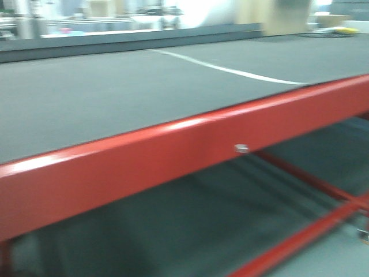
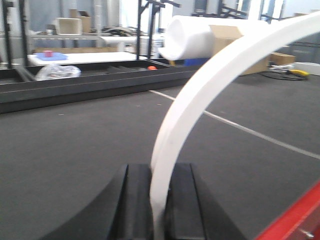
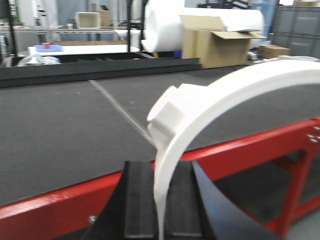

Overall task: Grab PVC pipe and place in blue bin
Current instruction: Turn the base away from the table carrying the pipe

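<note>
PVC pipe (image 3: 167, 116): only a rounded off-white end shows, R wrist view. It is up off the table, seen against the mat just above the red rail. It touches the left edge of the curved white strap (image 3: 240, 92); the rest is hidden behind that strap. Sits above R gripper (image 3: 159, 172). Gripped or not: can't tell

R gripper: black fingers (image 3: 137, 200) sit close on either side of the strap base. Strap covers the gap, so clamped or apart: can't tell

L gripper (image 2: 160, 175): same layout. Black fingers flank the base of the L-side strap (image 2: 200, 95), which arcs up and to the right. Gap is hidden, jaw state can't tell. No pipe end visible in this view

Table: dark grey mat (image 1: 115, 98), with red frame rail (image 1: 173, 156) along the near edge and a bolt head (image 1: 241, 148) on the rail. Thin white line (image 1: 230, 70) runs across the mat. Front view is blurred, no arms in it

Bkgd, beyond the table: open cardboard box (image 3: 215, 45) and a big white roll (image 3: 165, 25) beside it
</note>
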Robot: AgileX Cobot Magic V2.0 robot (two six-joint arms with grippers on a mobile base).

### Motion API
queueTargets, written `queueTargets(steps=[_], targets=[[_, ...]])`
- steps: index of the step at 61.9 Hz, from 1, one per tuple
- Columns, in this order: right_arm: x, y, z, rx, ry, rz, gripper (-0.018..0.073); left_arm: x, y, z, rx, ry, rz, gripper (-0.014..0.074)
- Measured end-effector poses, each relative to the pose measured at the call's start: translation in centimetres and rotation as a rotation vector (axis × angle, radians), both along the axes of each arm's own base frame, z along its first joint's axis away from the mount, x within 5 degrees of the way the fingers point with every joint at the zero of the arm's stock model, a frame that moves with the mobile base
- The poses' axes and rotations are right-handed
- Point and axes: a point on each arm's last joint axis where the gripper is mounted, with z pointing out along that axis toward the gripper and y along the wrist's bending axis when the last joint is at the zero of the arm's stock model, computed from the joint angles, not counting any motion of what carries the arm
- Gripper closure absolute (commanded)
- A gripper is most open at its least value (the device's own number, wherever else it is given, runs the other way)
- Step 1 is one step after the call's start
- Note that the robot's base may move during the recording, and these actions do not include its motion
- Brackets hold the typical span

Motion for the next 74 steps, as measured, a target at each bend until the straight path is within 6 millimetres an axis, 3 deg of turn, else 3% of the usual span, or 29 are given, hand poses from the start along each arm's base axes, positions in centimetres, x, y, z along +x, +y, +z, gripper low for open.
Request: queueTargets(steps=[74], targets=[[0.00,0.00,0.00,0.003,0.000,0.000,0.0721,0.00,0.00,0.00,0.000,0.000,0.000,0.0707]])
